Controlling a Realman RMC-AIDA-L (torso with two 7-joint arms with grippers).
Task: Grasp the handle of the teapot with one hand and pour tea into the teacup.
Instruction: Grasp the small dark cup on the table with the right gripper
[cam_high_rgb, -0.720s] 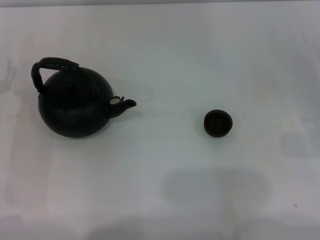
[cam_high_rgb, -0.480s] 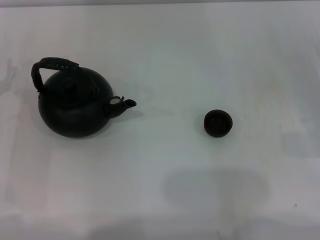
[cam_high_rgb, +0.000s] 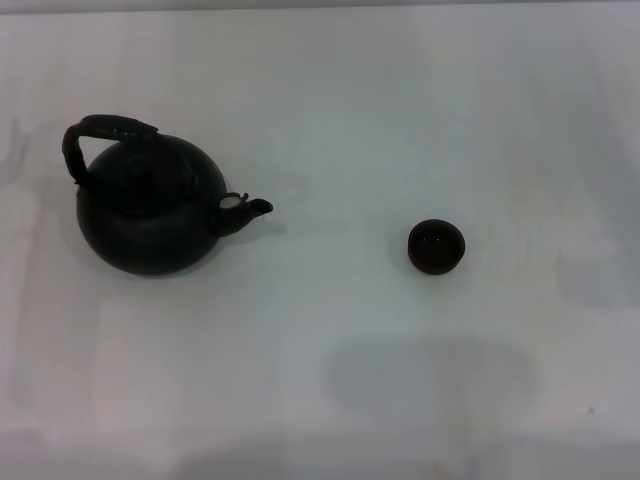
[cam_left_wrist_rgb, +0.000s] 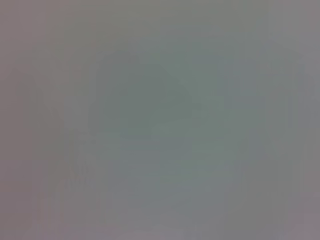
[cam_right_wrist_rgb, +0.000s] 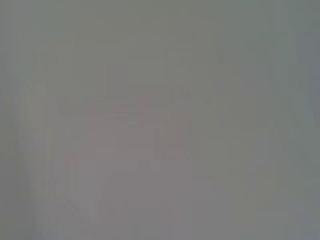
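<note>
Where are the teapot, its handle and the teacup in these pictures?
teapot (cam_high_rgb: 150, 215): head view, on the front of the round black body.
handle (cam_high_rgb: 115, 125): head view, on the rough top of the arch.
teacup (cam_high_rgb: 436, 246): head view, on the dark inside.

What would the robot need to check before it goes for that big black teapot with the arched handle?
1. Round matte black teapot upright on the white table: ok.
2. Thick black arched handle standing up over the body, nothing on it: ok.
3. Stubby spout pointing toward the tiny dark round teacup: ok.
4. Teacup upright, apart from the teapot: ok.
5. Either gripper near the handle: not ok, neither shows in any view.
6. Tea inside the teapot: cannot tell.
</note>
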